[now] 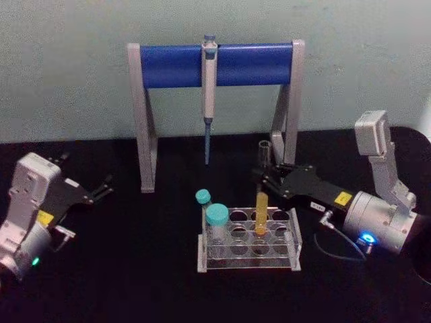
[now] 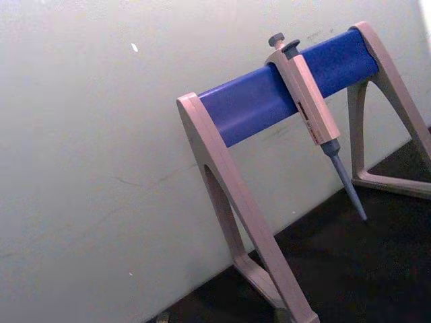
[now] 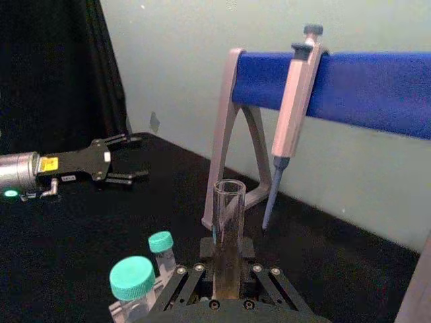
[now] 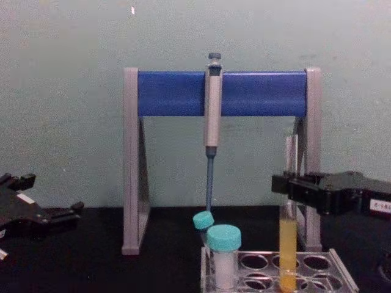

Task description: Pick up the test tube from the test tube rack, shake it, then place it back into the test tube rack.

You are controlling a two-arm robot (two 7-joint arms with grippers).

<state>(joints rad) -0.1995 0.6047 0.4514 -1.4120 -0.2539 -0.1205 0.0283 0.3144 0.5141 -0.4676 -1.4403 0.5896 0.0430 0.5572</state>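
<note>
The right gripper (image 1: 264,180) is clenched on the upper part of the test tube (image 1: 261,214), above the yellow-orange liquid. The tube stands upright, and its round lower end is inside a hole a little right of the middle of the test tube rack (image 1: 269,260). The rack sits on the black surface (image 1: 121,276). Two teal-capped vials (image 1: 217,217) stand at the rack's left side. The left gripper (image 1: 102,190) is well apart at the left side — its fingers are spread and hold nothing. Behind, a pipette (image 1: 209,94) hangs on the blue stand (image 1: 175,65).
</note>
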